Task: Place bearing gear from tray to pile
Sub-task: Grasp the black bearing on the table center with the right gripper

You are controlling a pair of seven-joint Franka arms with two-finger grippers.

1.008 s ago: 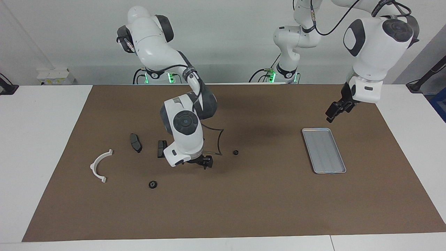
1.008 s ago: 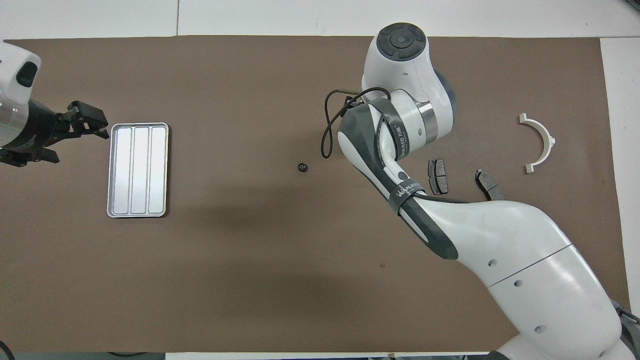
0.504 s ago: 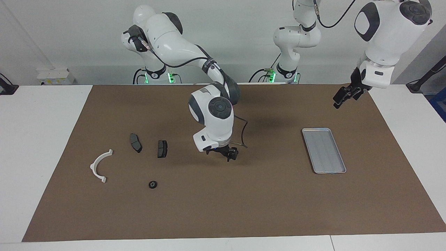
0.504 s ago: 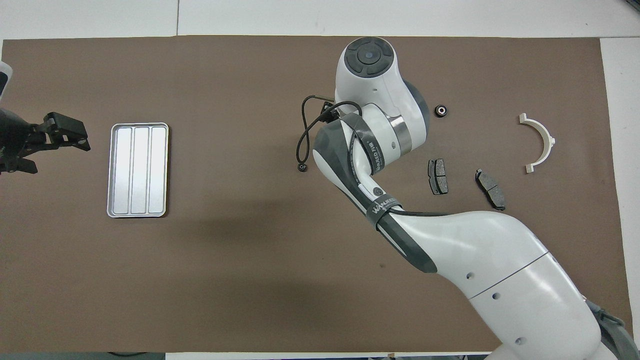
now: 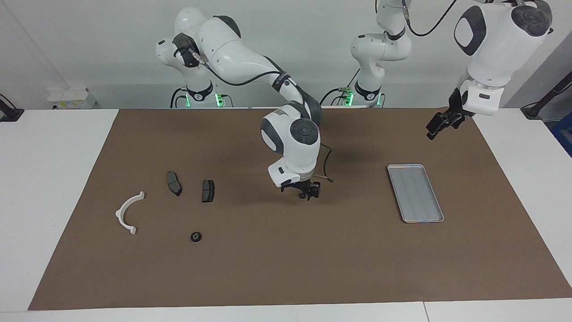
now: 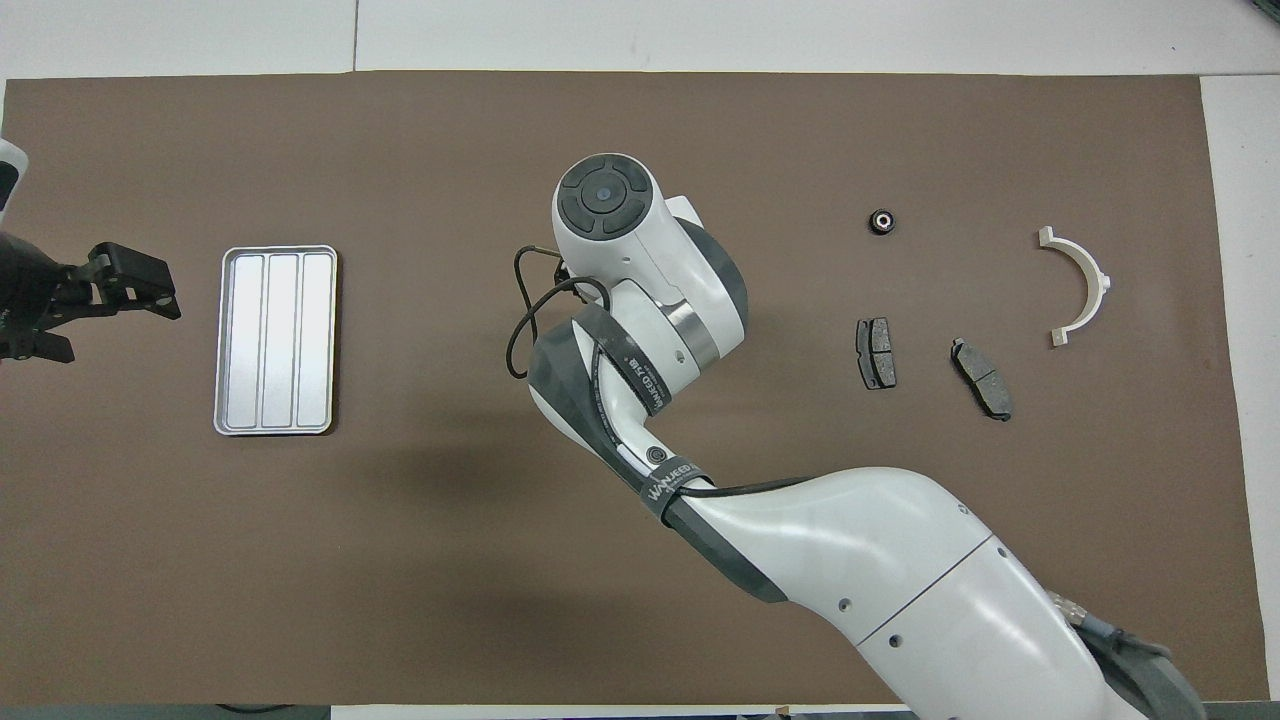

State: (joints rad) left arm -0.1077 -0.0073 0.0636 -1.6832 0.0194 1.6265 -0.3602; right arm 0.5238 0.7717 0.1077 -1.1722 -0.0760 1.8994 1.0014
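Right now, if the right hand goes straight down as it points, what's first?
Likely the small black bearing gear just under the right hand; if depth misleads, the brown mat.

- The facing camera sits high across the table, looking toward the robots, whose bases stand at twelve o'clock; it frames the whole brown mat (image 5: 286,268).
- The overhead camera looks steeply down from the robots' end, arms entering at six o'clock.
- Both share the mat, the tray (image 5: 415,192) (image 6: 275,340) and scattered parts, half a turn apart.
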